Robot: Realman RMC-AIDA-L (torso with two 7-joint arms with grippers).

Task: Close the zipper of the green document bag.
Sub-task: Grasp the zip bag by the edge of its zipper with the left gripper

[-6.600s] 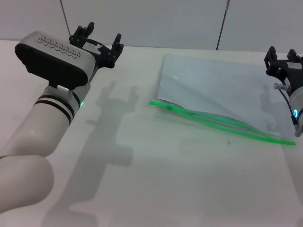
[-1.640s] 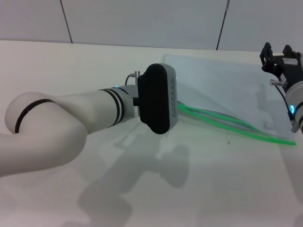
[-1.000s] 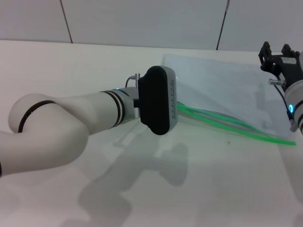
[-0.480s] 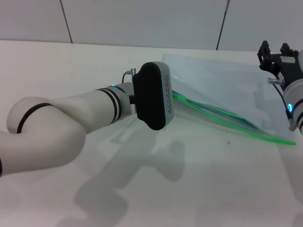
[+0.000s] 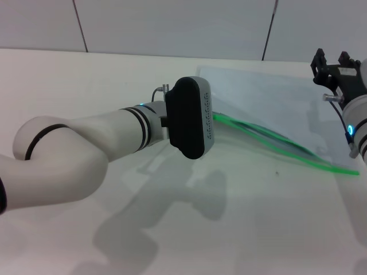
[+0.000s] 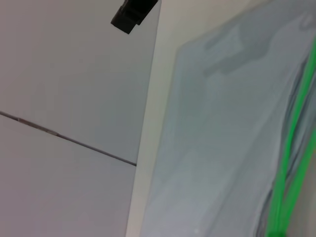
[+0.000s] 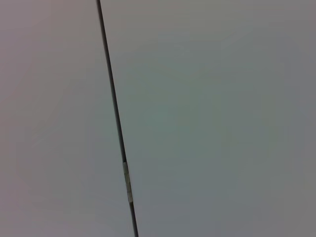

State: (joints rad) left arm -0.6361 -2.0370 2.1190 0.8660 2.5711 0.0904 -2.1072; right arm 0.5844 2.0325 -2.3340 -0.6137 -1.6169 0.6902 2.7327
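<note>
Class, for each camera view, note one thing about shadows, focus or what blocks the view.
Head view: the left arm casts soft shadows on the table, and its wrist hides the left gripper and part of the zipper. Left wrist view: the bag looks soft and blurred. Right wrist view: only a plain wall.

Head overlooks; wrists close, wallward.

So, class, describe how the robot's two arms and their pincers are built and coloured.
The left arm is a glossy white tube of rounded segments with black rings at its joints and a small lit spot near the wrist, ending in a black oval housing with a grey perforated edge. The right pincer is black and angular, on a white wrist with a thin cable and a blue light.
</note>
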